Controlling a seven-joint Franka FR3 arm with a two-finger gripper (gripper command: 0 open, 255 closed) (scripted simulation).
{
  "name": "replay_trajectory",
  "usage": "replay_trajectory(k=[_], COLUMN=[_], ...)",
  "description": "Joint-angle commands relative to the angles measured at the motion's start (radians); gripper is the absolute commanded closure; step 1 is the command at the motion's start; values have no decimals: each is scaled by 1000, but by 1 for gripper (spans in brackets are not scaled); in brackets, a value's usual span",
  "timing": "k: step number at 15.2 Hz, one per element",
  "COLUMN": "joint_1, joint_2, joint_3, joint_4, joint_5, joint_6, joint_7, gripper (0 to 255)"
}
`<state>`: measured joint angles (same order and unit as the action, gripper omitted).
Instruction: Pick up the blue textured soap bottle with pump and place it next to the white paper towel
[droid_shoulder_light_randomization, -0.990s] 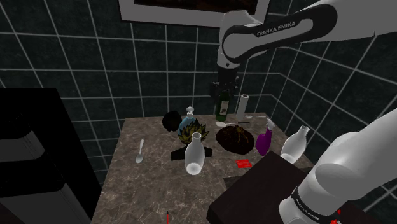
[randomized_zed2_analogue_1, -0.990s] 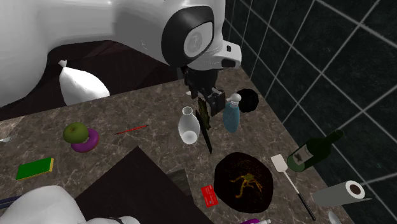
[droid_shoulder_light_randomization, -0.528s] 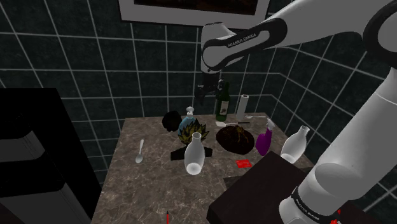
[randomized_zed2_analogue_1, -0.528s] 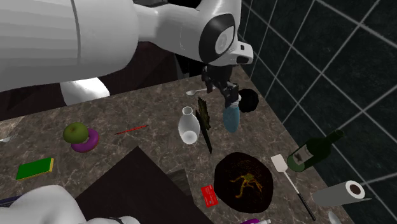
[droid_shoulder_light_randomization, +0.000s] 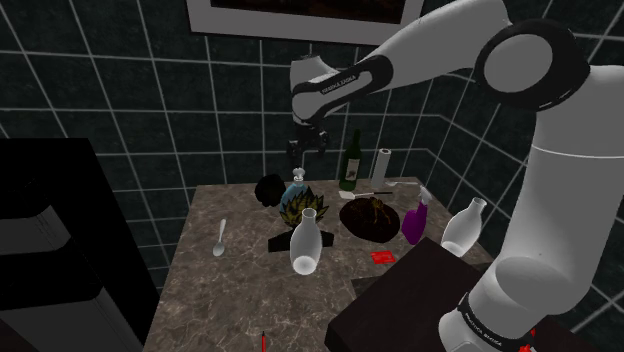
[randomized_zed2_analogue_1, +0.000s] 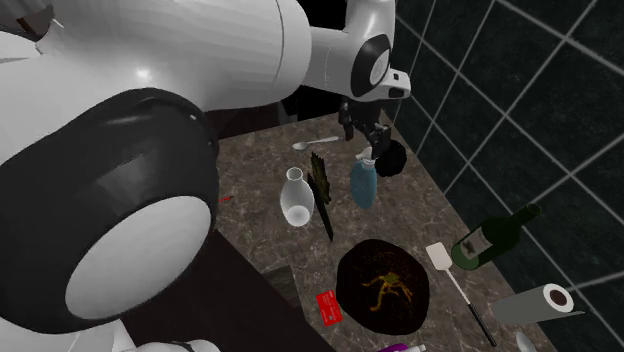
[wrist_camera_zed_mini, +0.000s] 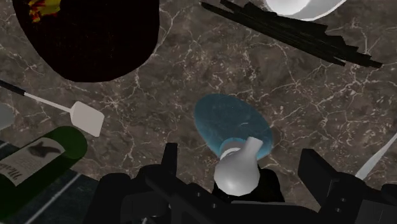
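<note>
Shoulder view: arm (droid_shoulder_light_randomization: 440, 40) arches up from the stand (droid_shoulder_light_randomization: 400, 300) and over the counter (droid_shoulder_light_randomization: 240, 270), wrist pointing down. The gripper (droid_shoulder_light_randomization: 306, 150) hangs right above the blue soap bottle (droid_shoulder_light_randomization: 296, 190); can't read the finger gap from here. White paper towel (droid_shoulder_light_randomization: 383, 164) stands well away from the fingers, past the green wine bottle (droid_shoulder_light_randomization: 350, 165). Second exterior view: the arm's elbow and links block much of the counter. The gripper sits over the bottle's pump, its tips hard to separate from the black object (randomized_zed2_analogue_1: 391, 158) just beyond. Wrist view: fingers (wrist_camera_zed_mini: 169, 159) spread wide, white pump head (wrist_camera_zed_mini: 238, 172) between them, no contact visible on either side. The blue body is beyond the tips, upright on the veined counter. Finger bases merge into the black hand; wine bottle is cut off at the frame edge.
</note>
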<state>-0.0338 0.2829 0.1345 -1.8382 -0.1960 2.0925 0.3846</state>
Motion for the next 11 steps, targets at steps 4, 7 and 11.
replay_trajectory(k=[4, 7, 11], joint_1=[23, 27, 24], joint_2=[210, 262, 286], joint_3=[-17, -23, -28], joint_4=[232, 271, 254], joint_5=[-42, -51, -57], joint_6=[-24, -11, 30], joint_7=[24, 29, 33], gripper=[0, 0, 0])
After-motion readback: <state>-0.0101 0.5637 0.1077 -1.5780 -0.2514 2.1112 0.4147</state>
